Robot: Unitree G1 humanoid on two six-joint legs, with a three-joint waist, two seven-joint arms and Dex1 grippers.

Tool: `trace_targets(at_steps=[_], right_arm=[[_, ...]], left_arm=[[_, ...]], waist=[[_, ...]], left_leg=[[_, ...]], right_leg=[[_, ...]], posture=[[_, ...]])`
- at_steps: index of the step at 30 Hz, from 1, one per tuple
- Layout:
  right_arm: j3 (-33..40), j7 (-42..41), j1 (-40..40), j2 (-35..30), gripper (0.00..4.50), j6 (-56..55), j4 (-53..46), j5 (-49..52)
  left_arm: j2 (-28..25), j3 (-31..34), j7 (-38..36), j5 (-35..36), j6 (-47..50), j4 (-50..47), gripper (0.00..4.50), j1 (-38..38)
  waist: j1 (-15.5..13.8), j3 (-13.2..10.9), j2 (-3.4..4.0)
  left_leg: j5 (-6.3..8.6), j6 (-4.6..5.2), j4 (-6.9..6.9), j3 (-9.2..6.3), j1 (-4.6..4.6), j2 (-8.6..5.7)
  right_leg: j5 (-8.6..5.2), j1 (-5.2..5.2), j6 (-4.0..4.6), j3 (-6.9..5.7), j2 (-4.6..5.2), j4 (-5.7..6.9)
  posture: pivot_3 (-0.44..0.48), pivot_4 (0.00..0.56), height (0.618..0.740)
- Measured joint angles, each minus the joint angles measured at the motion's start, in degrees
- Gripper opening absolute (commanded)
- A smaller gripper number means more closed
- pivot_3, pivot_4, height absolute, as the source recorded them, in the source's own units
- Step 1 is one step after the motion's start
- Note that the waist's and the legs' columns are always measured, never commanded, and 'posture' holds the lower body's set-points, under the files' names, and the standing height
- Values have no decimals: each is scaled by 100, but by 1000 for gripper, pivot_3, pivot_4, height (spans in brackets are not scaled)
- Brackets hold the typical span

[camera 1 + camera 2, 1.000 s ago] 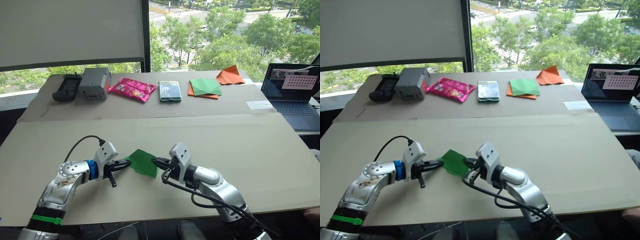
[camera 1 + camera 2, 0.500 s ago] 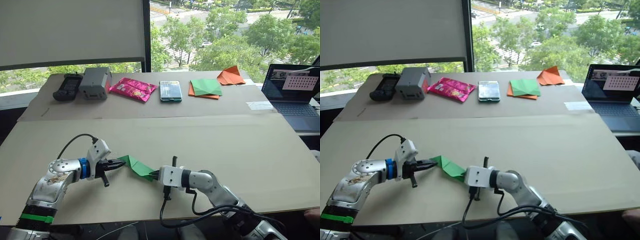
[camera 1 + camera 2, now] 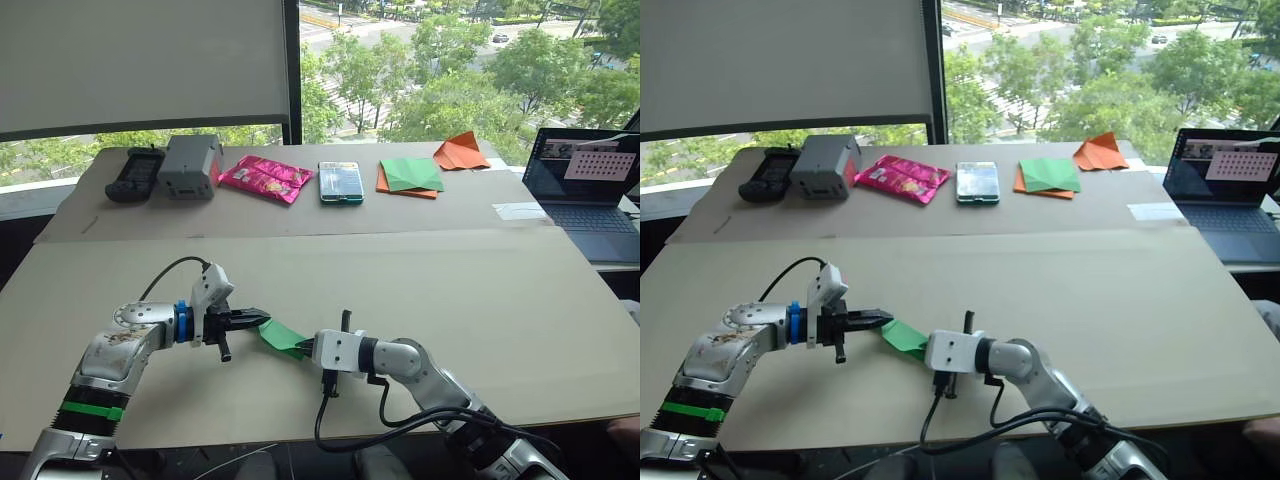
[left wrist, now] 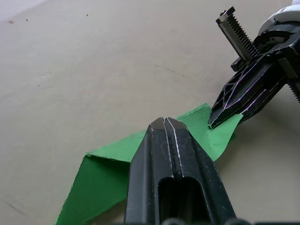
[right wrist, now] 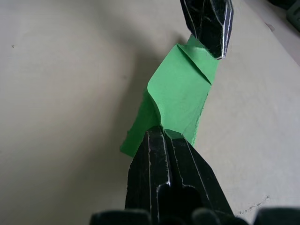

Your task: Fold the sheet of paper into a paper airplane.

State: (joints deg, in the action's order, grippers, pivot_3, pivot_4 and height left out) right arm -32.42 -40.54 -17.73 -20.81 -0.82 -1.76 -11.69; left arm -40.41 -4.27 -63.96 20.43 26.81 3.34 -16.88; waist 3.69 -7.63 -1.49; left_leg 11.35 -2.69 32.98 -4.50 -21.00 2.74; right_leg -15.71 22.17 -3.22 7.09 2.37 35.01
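Closing in from the left, your left end effector has moved nearer the right end effector, bunching the sheet of paper between them over the near part of the desk. Only the right end effector is clamped on it; the left one is shut above it. You have creases and a folded corner, but no pointed wedge yet; most folding appears to remain.
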Motion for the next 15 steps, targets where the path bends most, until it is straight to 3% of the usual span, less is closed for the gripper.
trace_targets(at_steps=[11,15], right_arm=[[72,-88,41,-3,34,253,-156,-48],[127,-234,42,-3,1266,442,-287,5]], left_arm=[[95,-157,33,-410,-553,390,0,23],[140,-191,65,-471,-598,370,0,27]], waist=[[-52,2,1],[-72,7,6]], left_leg=[[0,0,5,0,0,0],[0,0,8,0,0,0]], right_leg=[[0,-2,0,0,1,0],[0,-4,0,0,1,0]], posture=[[0,150,740],[0,150,740]])
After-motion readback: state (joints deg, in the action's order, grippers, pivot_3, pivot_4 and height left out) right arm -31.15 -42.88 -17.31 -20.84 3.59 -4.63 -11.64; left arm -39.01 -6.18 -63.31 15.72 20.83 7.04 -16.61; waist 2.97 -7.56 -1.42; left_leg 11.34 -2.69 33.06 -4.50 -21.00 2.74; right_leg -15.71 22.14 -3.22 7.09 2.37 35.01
